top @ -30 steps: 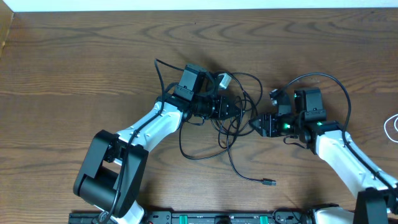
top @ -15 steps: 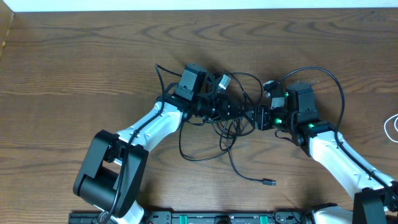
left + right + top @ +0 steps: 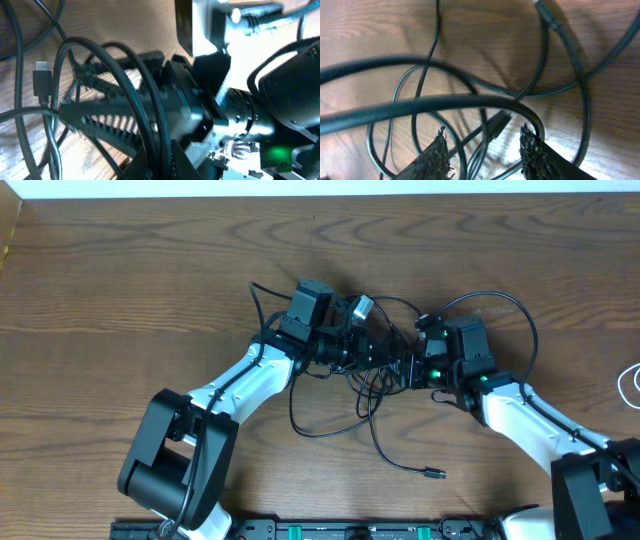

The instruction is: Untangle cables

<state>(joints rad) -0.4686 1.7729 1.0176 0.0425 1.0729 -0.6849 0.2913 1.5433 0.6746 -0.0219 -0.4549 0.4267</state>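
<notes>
The black cables lie knotted in a heap near the middle of the counter, right between the two arms. The heap runs roughly left to right from one pincer to the other. A slack loop sags off it toward the robot's side. One thin tail trails the same way and a bit to the right, ending in a small loose plug that lies well apart from everything else. On the far side of the heap a silver part of the left pincer sticks up, just beside the left arm's camera block.

The white cable is off by itself at the right edge of the counter, well apart from the tangle and only partly in view.

The left pincer reaches in from the left and is buried in the knot. It is clenched, with strands draped over and around its ribbed fingers. I can't make out whether a strand is actually pinched between them.

The right pincer comes in from the right, pointing at the left one, and the two nearly meet. Its jaws stand apart and released. In its own camera view a thick black strand arches across just past the two fingertips, with thinner loops crossing on the wood beyond.

The right arm's own thicker wire arcs over its wrist, close behind the heap.
</notes>
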